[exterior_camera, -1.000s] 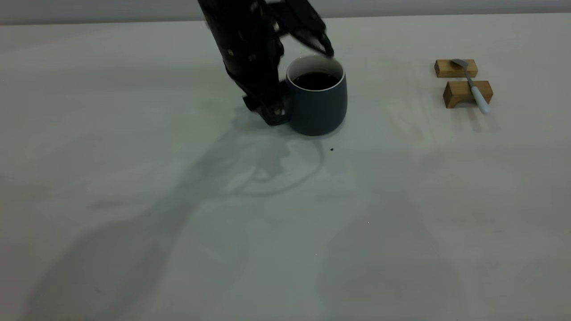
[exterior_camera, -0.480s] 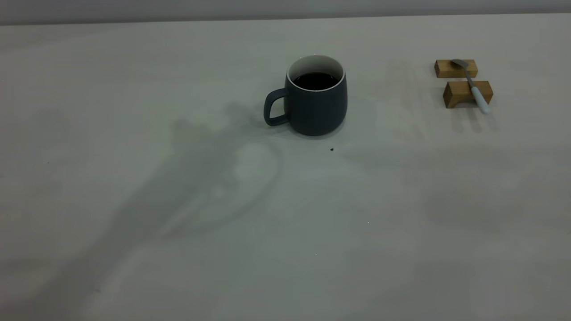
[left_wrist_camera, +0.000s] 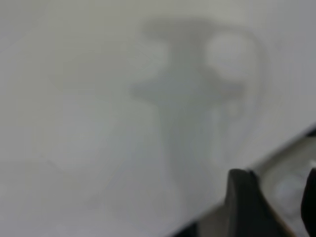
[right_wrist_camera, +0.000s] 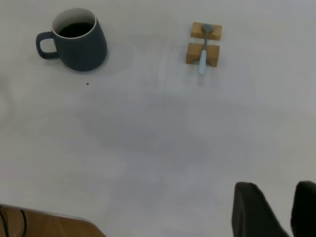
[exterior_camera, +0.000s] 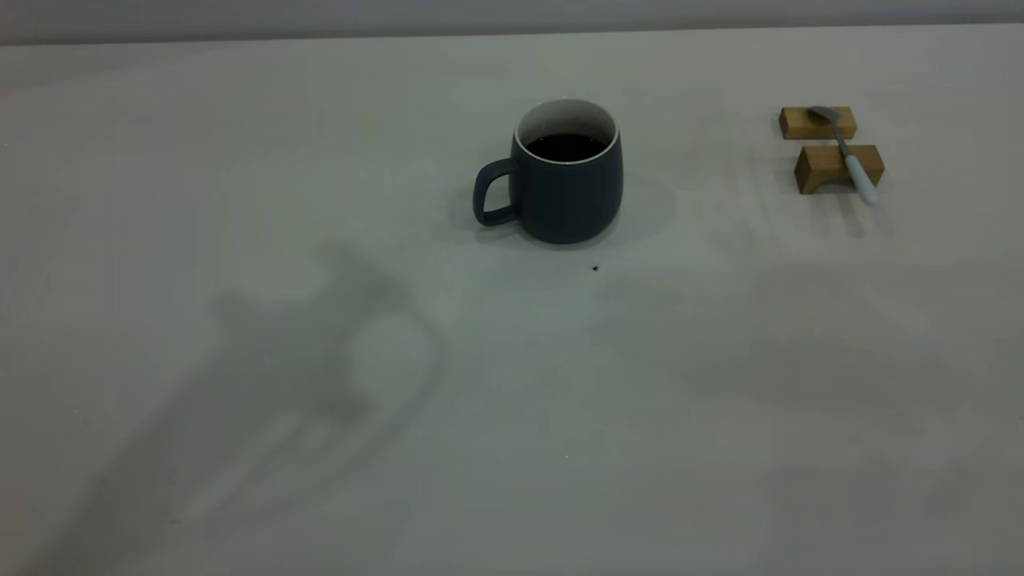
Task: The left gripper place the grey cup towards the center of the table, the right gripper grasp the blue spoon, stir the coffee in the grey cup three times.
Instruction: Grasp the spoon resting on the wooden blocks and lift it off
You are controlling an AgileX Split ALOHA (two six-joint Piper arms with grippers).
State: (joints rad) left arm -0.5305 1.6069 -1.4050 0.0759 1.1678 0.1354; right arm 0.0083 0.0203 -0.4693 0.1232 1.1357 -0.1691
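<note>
Grey cup (exterior_camera: 568, 184): standing upright near the middle of the bench (exterior_camera: 320, 480), loop handle pointing toward the left arm's side, nothing touching it.
Coffee (exterior_camera: 566, 146): sitting dark and level well below the pale rim.
Blue spoon (exterior_camera: 850, 156): lying across two wooden blocks (exterior_camera: 836, 166), well apart from the cup on the right arm's side; metal bowl resting on the far block, pale handle overhanging the near one.
Left hand (left_wrist_camera: 274, 207): out of the outside view; its wrist camera is showing two dark fingers with a gap between them, holding nothing, over bare bench and its own shadow.
Right hand (right_wrist_camera: 276, 212): hanging high and well back from the spoon, fingers parted and empty.
Handling: the spoon is looking light, thin and stiff, probably slippery at the metal neck. I'd be taking it by the overhanging handle, where the blocks are leaving room beneath for a finger.
Caution: the cup is looking heavy and breakable, so the stirring should be staying clear of the rim.
</note>
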